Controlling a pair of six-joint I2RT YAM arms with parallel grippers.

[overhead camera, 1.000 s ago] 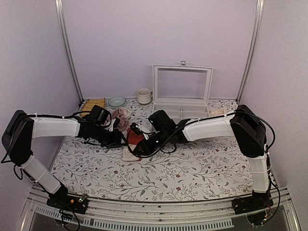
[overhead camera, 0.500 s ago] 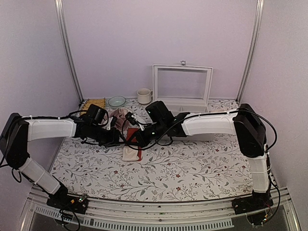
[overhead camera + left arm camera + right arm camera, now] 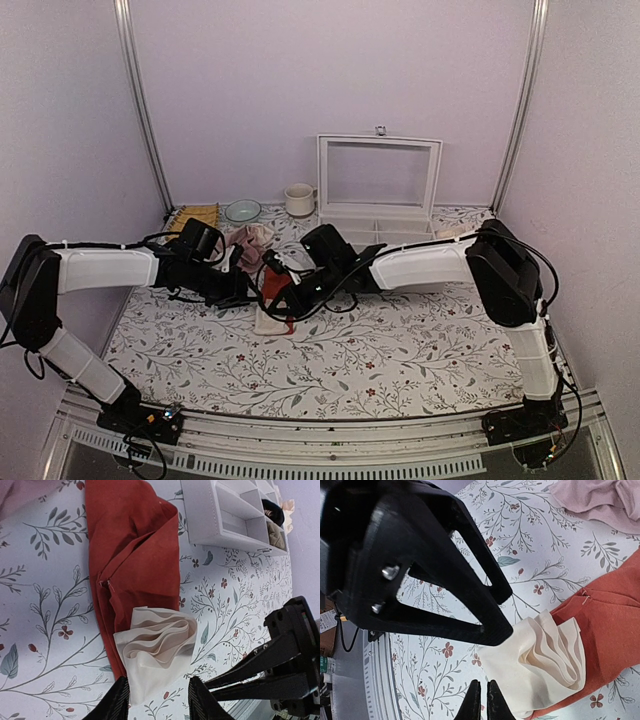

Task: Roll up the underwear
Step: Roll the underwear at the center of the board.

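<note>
A lab test booth — plain lilac walls (image 3: pixel 300 80), aluminium posts (image 3: pixel 140 100), floral-covered table (image 3: pixel 400 350).

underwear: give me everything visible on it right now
The underwear is soft red-orange fabric, folded into a long creased strip lying on the floral tablecloth. Its cream waistband is bunched into loose wavy folds at one end, on top of the red, like a started roll. The left gripper is open astride that cream edge; contact is unclear. The right gripper, shut, sits just beside the cream.
</note>
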